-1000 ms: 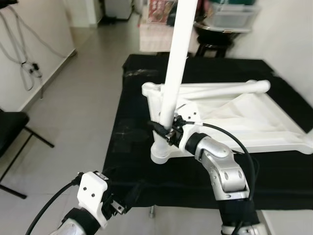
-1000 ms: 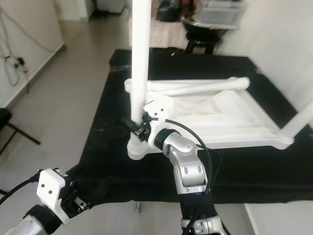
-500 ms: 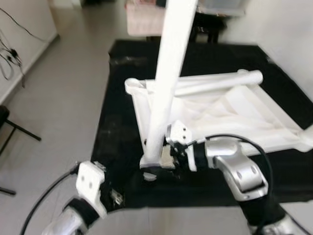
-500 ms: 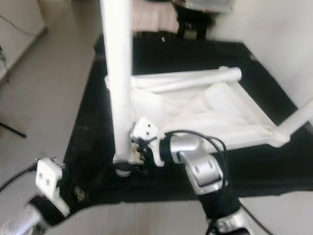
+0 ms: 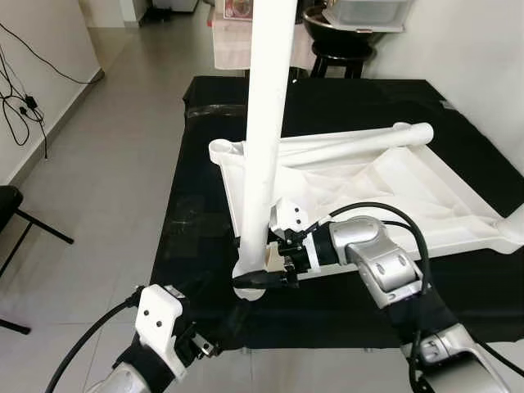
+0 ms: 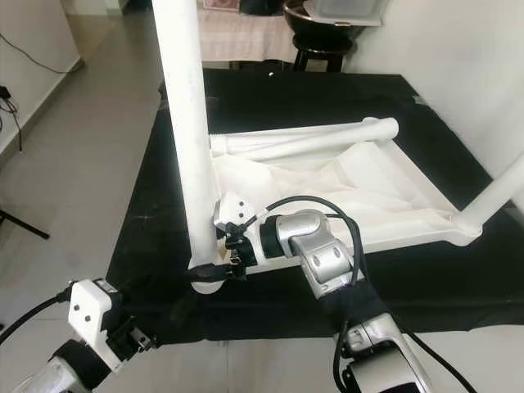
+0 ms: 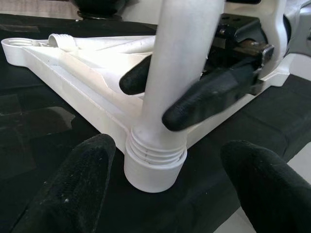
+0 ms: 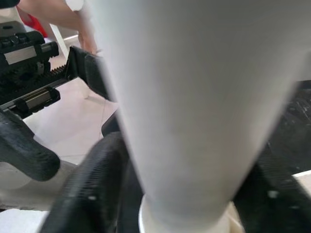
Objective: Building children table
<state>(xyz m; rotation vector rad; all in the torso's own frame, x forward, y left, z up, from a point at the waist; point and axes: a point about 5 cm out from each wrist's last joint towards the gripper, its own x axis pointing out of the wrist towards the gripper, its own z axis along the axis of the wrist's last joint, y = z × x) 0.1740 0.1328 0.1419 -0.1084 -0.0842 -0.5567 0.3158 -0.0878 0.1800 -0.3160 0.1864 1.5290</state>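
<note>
The right gripper (image 5: 264,273) is pinching the white leg (image 5: 264,155) just above its threaded foot, both black fingers (image 7: 214,94) pressed against it. The leg is standing nearly upright in the corner socket (image 7: 154,167) of the upturned tabletop (image 5: 393,184), which is lying on the black mat (image 5: 196,213). The left gripper (image 7: 165,191) is hovering low beside the socket, fingers spread wide and holding nothing. To my eye the threads are not fully home, so the leg is wanting a straight, square twist while the tabletop is kept from sliding
</note>
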